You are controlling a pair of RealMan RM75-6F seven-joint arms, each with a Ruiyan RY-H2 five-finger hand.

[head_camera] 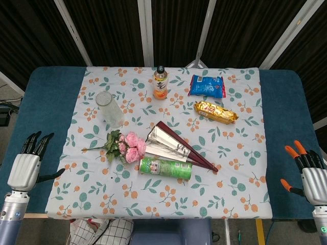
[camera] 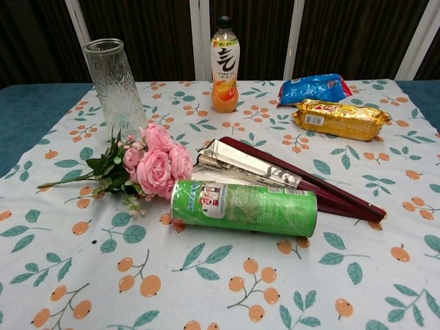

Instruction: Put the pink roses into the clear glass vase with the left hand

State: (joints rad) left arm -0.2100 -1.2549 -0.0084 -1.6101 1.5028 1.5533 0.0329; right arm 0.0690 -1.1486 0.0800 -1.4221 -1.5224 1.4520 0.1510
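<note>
The bench (head_camera: 46,97) fills most of the head view, blue at its edges and covered across the middle by a white cloth (head_camera: 240,168) printed with orange fruit and green leaves.

Low in the centre lies a green crisp tube (head_camera: 166,168) on its side, and just above it a half-folded fan (head_camera: 176,147) with dark red ribs stretches toward the lower right. The two touch or nearly touch in the chest view.

The pink roses (head_camera: 130,147) lie flat just left of the tube and fan, blooms toward the centre and leafy stem pointing left. Above them, in the upper left of the cloth, the clear glass vase (head_camera: 109,108) stands upright – near the flowers but apart from them.

At the top centre stands an orange drink bottle (head_camera: 160,83). To its right lies a blue snack packet (head_camera: 207,86), and below that a gold snack packet (head_camera: 215,112).

The left robot hand (head_camera: 28,163) sits at the lower left edge of the frame, off the cloth, released with fingers straight and apart, grasping nothing. The right robot hand (head_camera: 306,171) – orange-tipped – is at the lower right edge, likewise released and empty.
</note>
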